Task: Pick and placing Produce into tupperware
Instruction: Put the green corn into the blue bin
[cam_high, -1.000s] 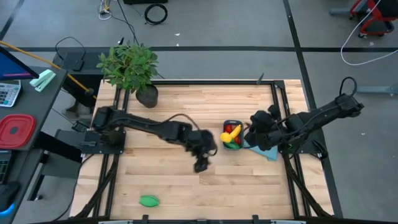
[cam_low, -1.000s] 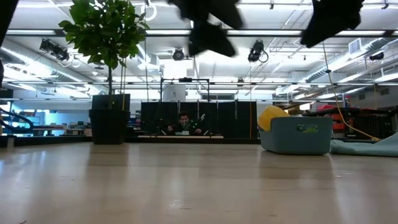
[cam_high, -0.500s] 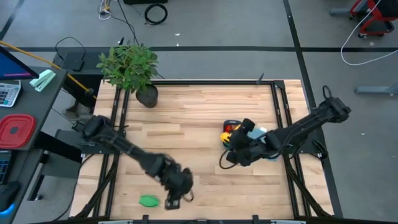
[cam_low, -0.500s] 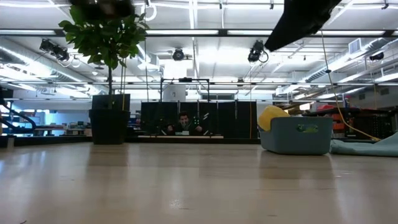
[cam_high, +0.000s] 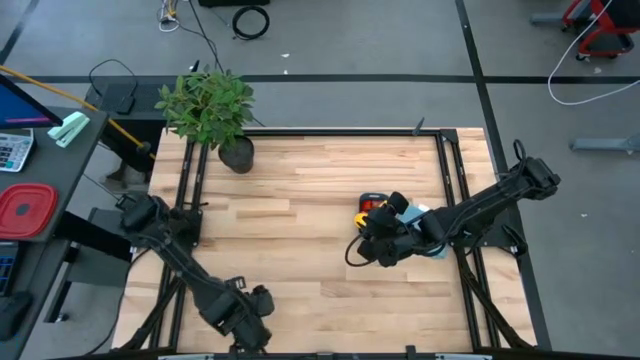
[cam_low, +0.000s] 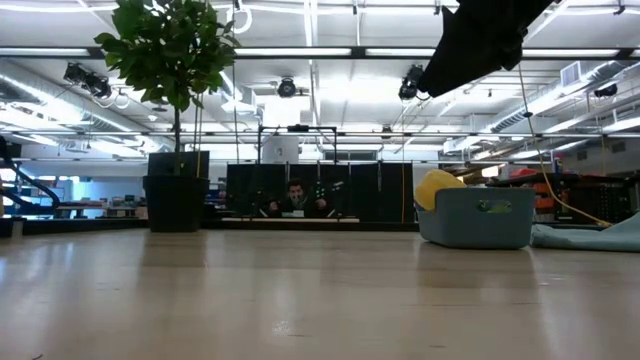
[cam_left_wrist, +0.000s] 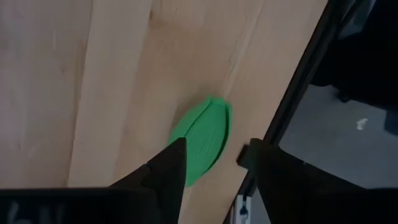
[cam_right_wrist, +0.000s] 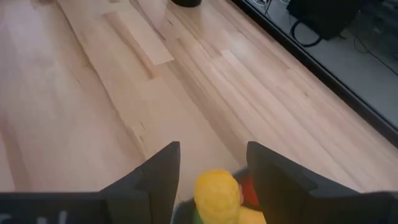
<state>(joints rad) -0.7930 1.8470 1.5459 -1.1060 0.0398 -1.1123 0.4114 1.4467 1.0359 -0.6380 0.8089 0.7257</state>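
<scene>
One green oblong toy piece lies flat on the wood close to the table's near edge. My left gripper hangs over it, open, a finger on either side of its end. In the high view my left gripper hides the piece. The dark-blue tub stands right of the table's middle and holds a yellow piece and red ones. My right gripper is open above the tub's near left corner. Its wrist view shows the yellow piece just below the fingers. The low view shows the tub.
A leafy potted plant stands at the far left corner. A flat light-blue piece lies right of the tub. A red square container sits on the desk left of the table. Bare wood lies between the arms.
My left arm has swung from the table's middle to the near edge and come down over the green piece, which has not moved. My right gripper has moved from the tub's right side toward the left and near, over the tub's near left corner.
</scene>
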